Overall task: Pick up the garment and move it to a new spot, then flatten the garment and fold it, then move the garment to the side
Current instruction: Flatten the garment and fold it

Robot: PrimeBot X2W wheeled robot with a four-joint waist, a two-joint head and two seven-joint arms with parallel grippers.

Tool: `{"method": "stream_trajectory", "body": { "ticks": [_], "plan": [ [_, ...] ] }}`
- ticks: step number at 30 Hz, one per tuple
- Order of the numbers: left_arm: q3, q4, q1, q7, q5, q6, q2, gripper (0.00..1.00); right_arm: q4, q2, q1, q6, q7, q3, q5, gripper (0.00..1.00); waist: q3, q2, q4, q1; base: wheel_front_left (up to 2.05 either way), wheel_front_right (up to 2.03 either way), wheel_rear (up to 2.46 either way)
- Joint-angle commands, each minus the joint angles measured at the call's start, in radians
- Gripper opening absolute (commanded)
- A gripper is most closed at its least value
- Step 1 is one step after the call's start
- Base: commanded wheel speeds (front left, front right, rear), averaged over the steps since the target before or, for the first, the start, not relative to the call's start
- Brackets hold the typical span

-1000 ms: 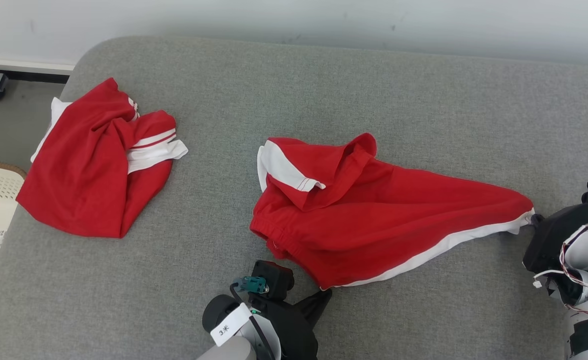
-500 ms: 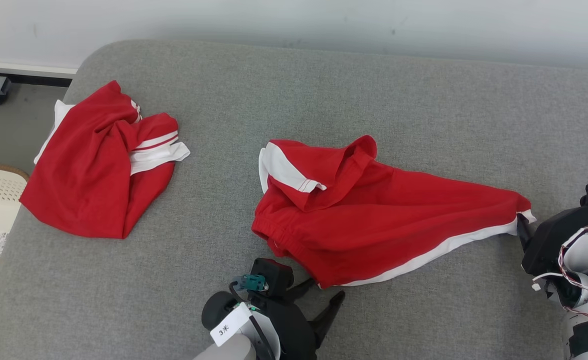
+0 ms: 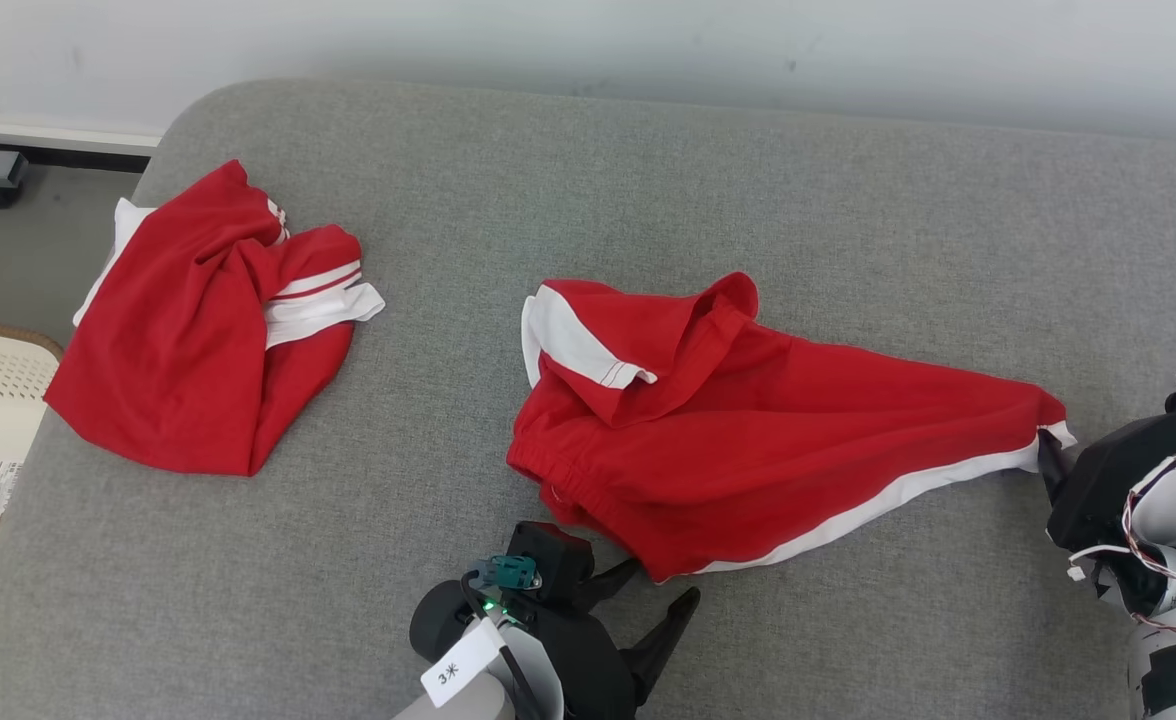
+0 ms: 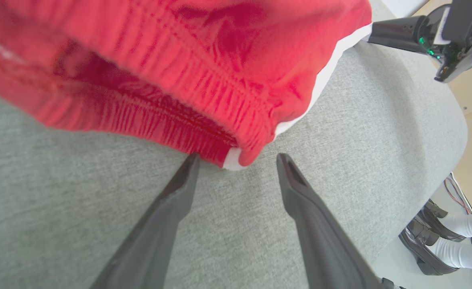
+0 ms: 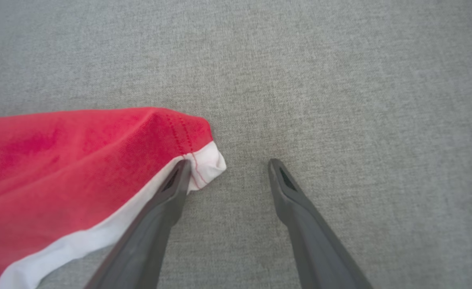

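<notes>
Left gripper [image 3: 663, 582] is hovering with its fingers apart and empty, the tips straddling the near waistband corner of the shorts [image 3: 748, 440] without pinching it. The shorts are lying on the grey cushion [image 3: 648, 170], drawn out sideways. Their far left part is bunching, with one leg and its white panel folding back over the body. Right gripper [image 5: 228, 161] is sitting at the shorts' right tip, fingers likewise spread and holding nothing. One finger is touching the white hem corner and the other is resting over bare cushion just beside it.

Flattening is looking like the step in hand, and it is not yet finished. Doing it well is probably coming down to pinching only the top layer of the folded-back leg and peeling it low and slowly away from the body. The other arm should be pinning or holding the right tip meanwhile. Pulling hard is likely risking a slide of the whole light cloth, and the gathered waistband is probably going to need an even sideways stretch.
</notes>
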Motion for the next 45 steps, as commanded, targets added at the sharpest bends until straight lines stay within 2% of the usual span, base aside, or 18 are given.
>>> {"method": "stream_trajectory", "body": {
  "ticks": [1, 6, 10, 11, 12, 15, 16, 17, 18, 19, 20, 21, 22, 23, 24, 35, 40, 45],
  "plan": [
    [-0.003, -0.004, -0.012, -0.001, 0.002, -0.002, 0.003, 1.00, 0.018, 0.003, 0.013, -0.001, 0.012, 0.002, 0.010, 1.00, 0.002, 0.0000, 0.000, 0.0000, 0.00, 0.00, 0.00],
    [-0.012, -0.007, -0.017, -0.009, 0.002, -0.005, 0.001, 0.99, 0.032, 0.004, -0.005, -0.001, 0.023, -0.002, 0.025, 1.00, 0.006, 0.0000, 0.001, 0.0000, 0.00, 0.00, 0.00],
    [-0.017, -0.004, -0.020, -0.008, 0.001, -0.008, 0.000, 0.89, 0.048, 0.006, -0.018, 0.000, 0.038, 0.008, 0.041, 1.00, 0.008, 0.0000, 0.005, 0.0000, 0.00, 0.00, 0.00],
    [-0.018, -0.002, -0.020, -0.009, 0.001, -0.008, 0.000, 0.88, 0.052, 0.007, -0.020, 0.000, 0.040, 0.012, 0.045, 0.70, 0.008, 0.0000, 0.006, 0.0000, 0.00, 0.00, 0.00],
    [-0.019, 0.000, -0.021, -0.009, 0.001, -0.007, 0.000, 0.87, 0.055, 0.007, -0.022, 0.000, 0.042, 0.014, 0.047, 0.50, 0.007, 0.0000, 0.007, 0.0000, 0.00, 0.00, 0.00],
    [-0.020, 0.004, -0.022, -0.011, -0.002, -0.004, -0.001, 0.78, 0.062, 0.007, -0.025, 0.000, 0.047, 0.021, 0.052, 0.08, 0.007, 0.0000, 0.012, 0.0000, 0.00, 0.00, 0.00],
    [-0.020, 0.006, -0.023, -0.011, -0.003, -0.004, -0.001, 0.67, 0.064, 0.007, -0.025, 0.000, 0.048, 0.023, 0.054, 0.00, 0.007, 0.0000, 0.013, 0.0000, 0.00, 0.00, 0.00],
    [-0.020, 0.007, -0.023, -0.011, -0.004, -0.003, -0.002, 0.50, 0.065, 0.007, -0.024, 0.000, 0.049, 0.026, 0.051, 0.00, 0.007, 0.0000, 0.015, 0.0000, 0.00, 0.00, 0.00],
    [-0.021, 0.008, -0.023, -0.011, -0.006, -0.003, -0.002, 0.40, 0.064, 0.006, -0.022, 0.000, 0.048, 0.028, 0.049, 0.00, 0.006, 0.0000, 0.016, 0.0000, 0.00, 0.00, 0.00],
    [-0.021, 0.009, -0.022, -0.011, -0.008, -0.004, -0.003, 0.37, 0.062, 0.004, -0.020, 0.000, 0.046, 0.028, 0.047, 0.00, 0.006, 0.0000, 0.017, 0.0000, 0.00, 0.00, 0.00],
    [-0.022, 0.009, -0.023, -0.012, -0.009, -0.004, -0.003, 0.21, 0.060, 0.004, -0.019, 0.000, 0.043, 0.027, 0.044, 0.00, 0.006, 0.0000, 0.018, 0.0000, 0.00, 0.00, 0.00],
    [-0.023, 0.009, -0.024, -0.014, -0.009, -0.006, -0.004, 0.15, 0.058, 0.004, -0.017, 0.000, 0.040, 0.026, 0.039, 0.00, 0.006, 0.0000, 0.018, 0.0000, 0.00, 0.00, 0.00],
    [-0.023, 0.009, -0.024, -0.014, -0.009, -0.006, -0.004, 0.15, 0.058, 0.004, -0.017, 0.000, 0.040, 0.026, 0.039, 0.00, 0.006, 0.0000, 0.018, 0.0000, 0.00, 0.00, 0.00],
    [-0.023, 0.009, -0.026, -0.017, -0.011, -0.007, -0.004, 0.10, 0.055, 0.004, -0.015, 0.000, 0.040, 0.023, 0.033, 0.00, 0.005, 0.0000, 0.019, 0.0000, 0.00, 0.00, 0.00],
    [-0.024, 0.009, -0.027, -0.019, -0.012, -0.008, -0.004, 0.01, 0.053, 0.004, -0.014, 0.000, 0.040, 0.022, 0.031, 0.00, 0.005, 0.0000, 0.019, 0.0000, 0.00, 0.00, 0.00],
    [-0.020, -0.012, -0.038, -0.059, -0.028, -0.019, -0.007, 0.00, 0.026, 0.003, -0.028, 0.000, 0.007, 0.027, 0.064, 0.00, 0.008, 0.0000, 0.015, 0.0000, 0.00, 0.00, 0.00],
    [0.021, -0.055, -0.044, -0.094, -0.040, -0.003, 0.019, 0.00, -0.044, 0.001, -0.019, 0.000, -0.013, 0.028, 0.133, 0.00, -0.003, 0.0000, 0.021, 0.0000, 0.00, 0.00, 0.00],
    [0.074, -0.131, -0.061, -0.113, -0.050, 0.039, 0.059, 0.00, -0.138, 0.001, -0.005, 0.000, 0.000, 0.035, 0.236, 0.00, -0.015, 0.0000, 0.022, 0.0000, 0.00, 0.00, 0.00]
  ]
}}
